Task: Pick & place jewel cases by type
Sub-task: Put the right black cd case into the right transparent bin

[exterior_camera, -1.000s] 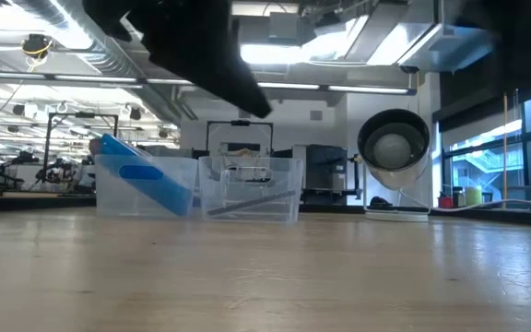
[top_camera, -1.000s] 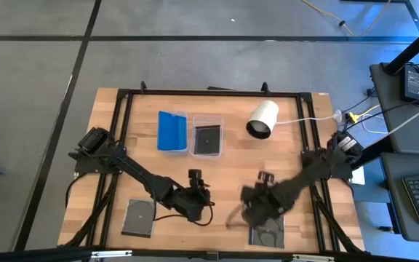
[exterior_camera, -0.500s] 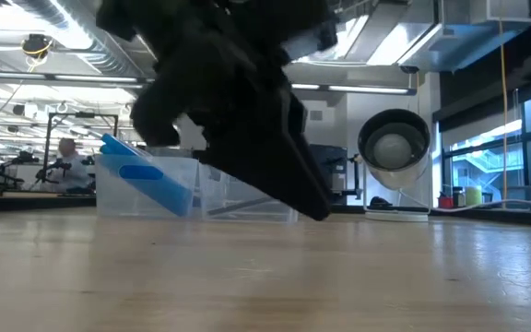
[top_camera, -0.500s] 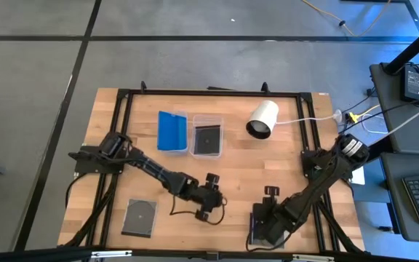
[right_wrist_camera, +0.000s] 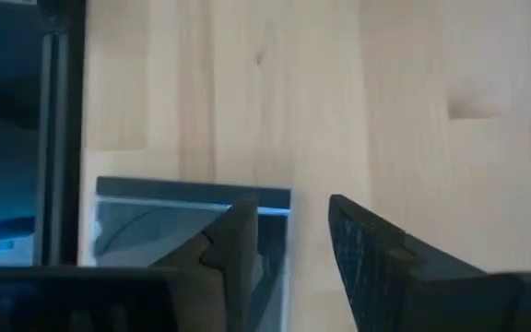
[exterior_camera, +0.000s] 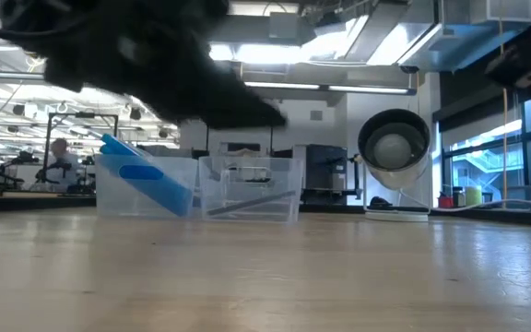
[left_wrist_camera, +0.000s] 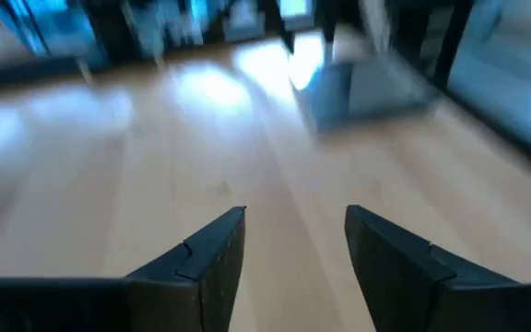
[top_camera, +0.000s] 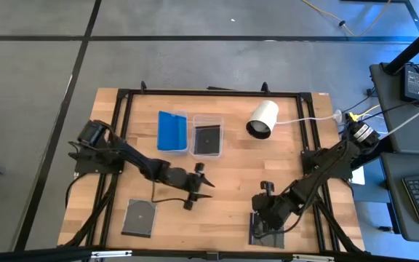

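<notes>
Since the earlier frame, the left arm has swung back toward the table's middle, and the right arm has drawn in over the dark case at the near edge.

Two clear tubs stand side by side at the far part of the table. The left tub [top_camera: 172, 131] holds a blue jewel case [top_camera: 169, 130], which the low view shows leaning tilted inside it. The right tub [top_camera: 207, 135] holds a dark jewel case [top_camera: 207, 138]. A white cylinder [top_camera: 262, 118] lies beside them.

The left gripper [top_camera: 199, 185] hovers over bare wood near the table's centre, fingers [left_wrist_camera: 212, 254] spread apart with nothing between them. A second dark jewel case [top_camera: 139, 217] lies flat near the front left corner, well apart from it.

The right gripper [top_camera: 266, 212] sits low over a third dark jewel case [right_wrist_camera: 190, 231] at the front edge. Its fingers [right_wrist_camera: 369, 249] are parted, one over the case's edge; whether they touch it I cannot tell.
</notes>
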{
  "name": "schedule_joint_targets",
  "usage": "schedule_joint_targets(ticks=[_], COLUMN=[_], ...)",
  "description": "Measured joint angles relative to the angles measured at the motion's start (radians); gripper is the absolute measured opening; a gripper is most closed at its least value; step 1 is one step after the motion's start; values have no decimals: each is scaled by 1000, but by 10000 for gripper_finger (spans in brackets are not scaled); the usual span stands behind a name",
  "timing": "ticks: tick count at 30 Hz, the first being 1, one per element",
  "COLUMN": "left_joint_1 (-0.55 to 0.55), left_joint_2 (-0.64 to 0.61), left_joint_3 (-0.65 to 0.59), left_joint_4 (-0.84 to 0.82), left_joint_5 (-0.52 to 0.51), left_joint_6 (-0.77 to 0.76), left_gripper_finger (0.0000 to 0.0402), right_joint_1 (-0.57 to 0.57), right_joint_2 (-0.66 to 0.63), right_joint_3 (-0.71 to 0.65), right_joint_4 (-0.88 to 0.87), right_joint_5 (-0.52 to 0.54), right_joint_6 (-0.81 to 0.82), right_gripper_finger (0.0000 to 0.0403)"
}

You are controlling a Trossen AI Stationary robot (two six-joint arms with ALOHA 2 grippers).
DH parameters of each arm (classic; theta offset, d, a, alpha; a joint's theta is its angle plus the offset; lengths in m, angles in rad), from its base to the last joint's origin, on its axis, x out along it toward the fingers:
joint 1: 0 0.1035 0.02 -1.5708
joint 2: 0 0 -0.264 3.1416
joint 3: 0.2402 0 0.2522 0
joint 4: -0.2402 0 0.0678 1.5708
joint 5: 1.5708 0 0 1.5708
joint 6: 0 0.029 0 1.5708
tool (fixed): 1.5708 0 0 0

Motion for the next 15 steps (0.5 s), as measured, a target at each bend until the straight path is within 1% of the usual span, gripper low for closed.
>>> schedule_joint_targets(ticks=[2,5,7,10,13,15], left_joint_1=[-1,-1,-1,0,0,0], left_joint_2=[-39,-62,-65,-65,-65,-65], left_joint_3=[-72,-129,-139,-140,-140,-140], left_joint_4=[111,199,212,199,196,193], left_joint_5=[-3,-3,-6,-12,-15,-25], left_joint_6=[-1,-1,-1,-1,-1,-1], left_gripper_finger=[187,187,187,187,187,187], right_joint_1=[-13,-26,-34,-44,-50,-49], right_joint_2=[8,34,53,70,71,71], right_joint_3=[-1,0,0,0,0,0], right_joint_4=[52,110,121,111,102,109], right_joint_5=[1,-2,-10,-28,-28,-31], right_joint_6=[-39,-118,-130,-106,-113,-85], right_gripper_finger=[139,139,139,139,139,139])
